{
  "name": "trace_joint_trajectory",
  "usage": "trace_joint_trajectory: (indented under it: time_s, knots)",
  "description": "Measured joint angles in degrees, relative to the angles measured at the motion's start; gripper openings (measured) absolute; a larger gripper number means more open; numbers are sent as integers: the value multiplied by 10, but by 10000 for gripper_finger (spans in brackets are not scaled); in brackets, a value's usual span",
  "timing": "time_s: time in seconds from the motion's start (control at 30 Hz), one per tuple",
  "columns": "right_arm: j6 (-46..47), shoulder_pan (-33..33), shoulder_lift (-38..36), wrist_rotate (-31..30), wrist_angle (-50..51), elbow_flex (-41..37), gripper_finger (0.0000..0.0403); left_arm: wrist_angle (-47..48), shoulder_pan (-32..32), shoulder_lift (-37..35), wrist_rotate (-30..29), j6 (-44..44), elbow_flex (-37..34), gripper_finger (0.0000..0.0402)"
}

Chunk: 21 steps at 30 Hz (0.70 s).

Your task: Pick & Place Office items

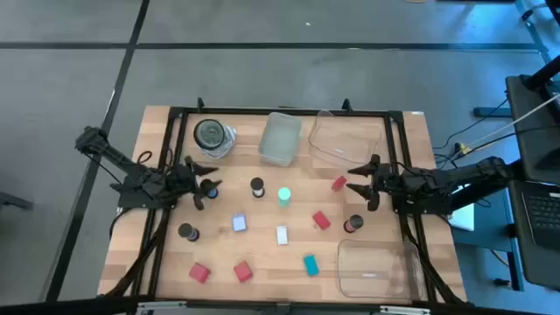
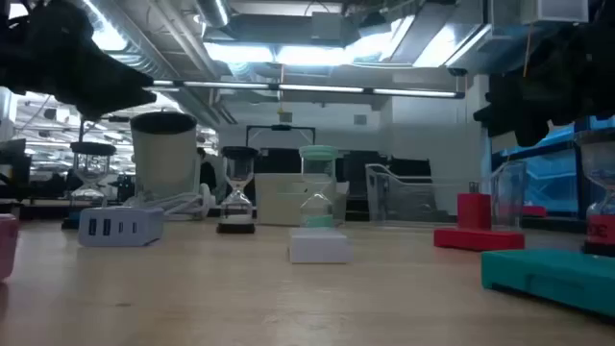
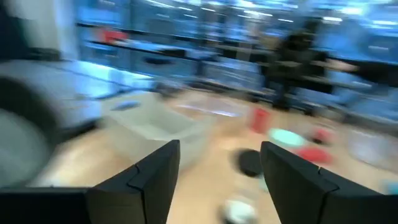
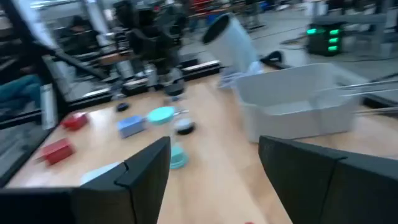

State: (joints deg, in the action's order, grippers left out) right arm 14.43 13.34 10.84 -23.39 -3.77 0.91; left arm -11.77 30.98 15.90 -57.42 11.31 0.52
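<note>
The office items lie scattered on the wooden table: red blocks (image 1: 339,183) (image 1: 321,220) (image 1: 242,272), a teal block (image 1: 310,264), a white block (image 1: 282,234), a lavender block (image 1: 239,224), dark cylinders (image 1: 256,186) (image 1: 186,232) and a bright green one (image 1: 284,196). My left gripper (image 1: 210,184) is open above the table's left side; its wrist view looks toward a dark cylinder (image 3: 250,163). My right gripper (image 1: 354,181) is open at the right side, just right of a red block, and holds nothing.
A tall white cylindrical container, a grey-white bin and a clear tray (image 1: 280,138) (image 1: 346,136) stand along the far edge. A second clear tray (image 1: 374,267) sits at the near right corner. A black frame (image 1: 280,111) borders the table.
</note>
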Motion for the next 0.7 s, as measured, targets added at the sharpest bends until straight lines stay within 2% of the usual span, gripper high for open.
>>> trace_joint_trajectory:
  time_s: [0.1, 0.2, 0.3, 0.7]
  knots:
    - [0, 0, 0, -53, -1, 0, 249, 0, 0, 0, -80, -1, 0, 219]
    - [-1, 0, 0, -105, -1, 0, 249, 0, 0, 0, -117, -1, 0, 219]
    - [-2, 0, 0, -136, -2, 0, 249, 0, 0, 0, -119, -1, 0, 219]
    - [-2, 0, 0, -136, -3, 0, 249, -2, 0, 0, -120, 10, 0, 220]
